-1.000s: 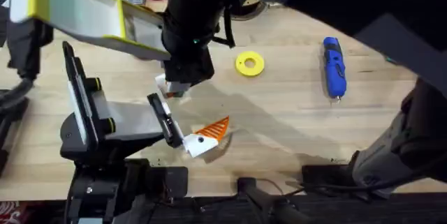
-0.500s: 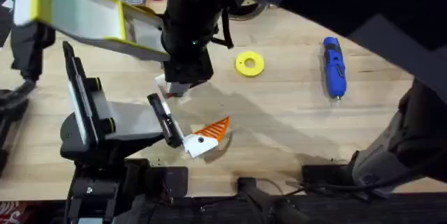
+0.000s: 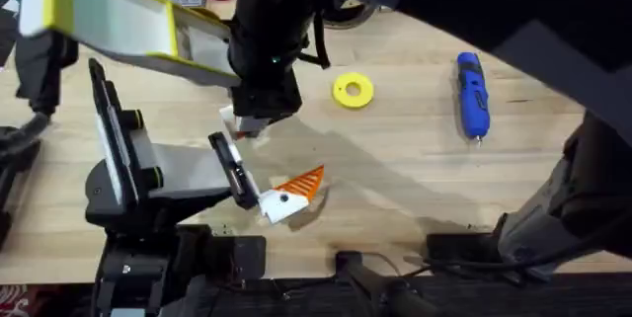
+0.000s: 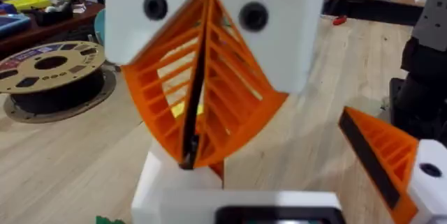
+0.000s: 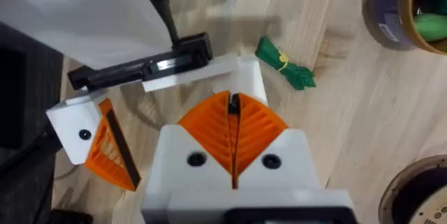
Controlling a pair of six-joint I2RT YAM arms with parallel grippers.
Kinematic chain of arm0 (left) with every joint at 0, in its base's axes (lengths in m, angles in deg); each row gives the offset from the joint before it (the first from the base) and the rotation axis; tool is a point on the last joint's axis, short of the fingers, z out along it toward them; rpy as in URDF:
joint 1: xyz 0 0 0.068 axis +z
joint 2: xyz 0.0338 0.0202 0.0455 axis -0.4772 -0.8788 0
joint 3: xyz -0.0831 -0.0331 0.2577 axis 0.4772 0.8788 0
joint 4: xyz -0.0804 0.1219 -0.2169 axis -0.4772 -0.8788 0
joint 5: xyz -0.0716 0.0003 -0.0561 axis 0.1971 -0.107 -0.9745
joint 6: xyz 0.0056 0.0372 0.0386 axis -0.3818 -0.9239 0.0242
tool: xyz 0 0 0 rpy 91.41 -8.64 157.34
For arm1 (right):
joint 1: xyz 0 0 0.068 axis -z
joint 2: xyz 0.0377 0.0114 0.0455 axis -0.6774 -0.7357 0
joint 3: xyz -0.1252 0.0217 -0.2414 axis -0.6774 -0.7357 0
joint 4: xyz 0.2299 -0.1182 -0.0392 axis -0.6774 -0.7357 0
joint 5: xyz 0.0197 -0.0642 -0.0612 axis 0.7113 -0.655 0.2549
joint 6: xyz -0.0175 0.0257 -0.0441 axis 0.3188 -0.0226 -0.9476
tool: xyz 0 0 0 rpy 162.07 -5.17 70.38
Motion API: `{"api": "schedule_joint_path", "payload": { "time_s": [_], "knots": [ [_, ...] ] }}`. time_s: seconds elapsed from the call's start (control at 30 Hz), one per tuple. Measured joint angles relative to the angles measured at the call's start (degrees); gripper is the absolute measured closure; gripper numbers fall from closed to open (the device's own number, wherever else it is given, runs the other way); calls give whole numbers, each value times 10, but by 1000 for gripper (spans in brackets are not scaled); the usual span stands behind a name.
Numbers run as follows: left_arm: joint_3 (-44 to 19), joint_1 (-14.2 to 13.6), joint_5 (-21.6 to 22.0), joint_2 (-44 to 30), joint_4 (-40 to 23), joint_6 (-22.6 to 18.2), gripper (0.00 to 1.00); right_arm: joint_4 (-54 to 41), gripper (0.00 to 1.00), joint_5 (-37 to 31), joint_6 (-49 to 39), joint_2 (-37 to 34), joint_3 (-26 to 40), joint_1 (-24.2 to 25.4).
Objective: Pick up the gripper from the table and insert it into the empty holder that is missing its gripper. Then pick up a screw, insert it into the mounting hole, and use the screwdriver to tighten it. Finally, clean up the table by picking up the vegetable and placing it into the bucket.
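Observation:
My right gripper (image 5: pixel 231 123) is shut, its orange ribbed pads pressed together; a sliver of the orange gripper (image 4: pixel 216 171) shows under the tips, against the white empty holder (image 5: pixel 234 70) on the left arm's jaw. From above, the right gripper (image 3: pixel 247 119) sits over that holder (image 3: pixel 229 116). My left gripper (image 3: pixel 259 159) stands wide open, its other finger (image 4: pixel 384 161) carrying an orange pad. The green vegetable (image 5: pixel 285 66) lies just beyond the holder. The purple bucket (image 5: pixel 380 21) stands farther off with green lumps inside. The blue screwdriver (image 3: pixel 472 94) lies at the right.
A yellow disc (image 3: pixel 353 90) lies mid-table between the grippers and the screwdriver. A brown filament spool (image 4: pixel 49 77) sits off to one side. The right arm stretches dark and large across the upper table. Bare wood lies between disc and screwdriver.

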Motion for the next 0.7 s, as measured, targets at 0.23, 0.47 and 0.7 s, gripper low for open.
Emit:
{"api": "schedule_joint_path", "payload": {
  "time_s": [0.23, 0.47, 0.7],
  "knots": [
    [0, 0, 0, 0, 0, 0, 11, 0, 995, 0, 0, 0, 0, 0],
    [0, 0, 0, 0, -1, 2, 11, 0, 995, 0, 0, -7, 0, 0],
    [0, 0, 0, 0, 0, 5, 10, 0, 995, 0, 0, -7, 2, 0]
  ]
}}
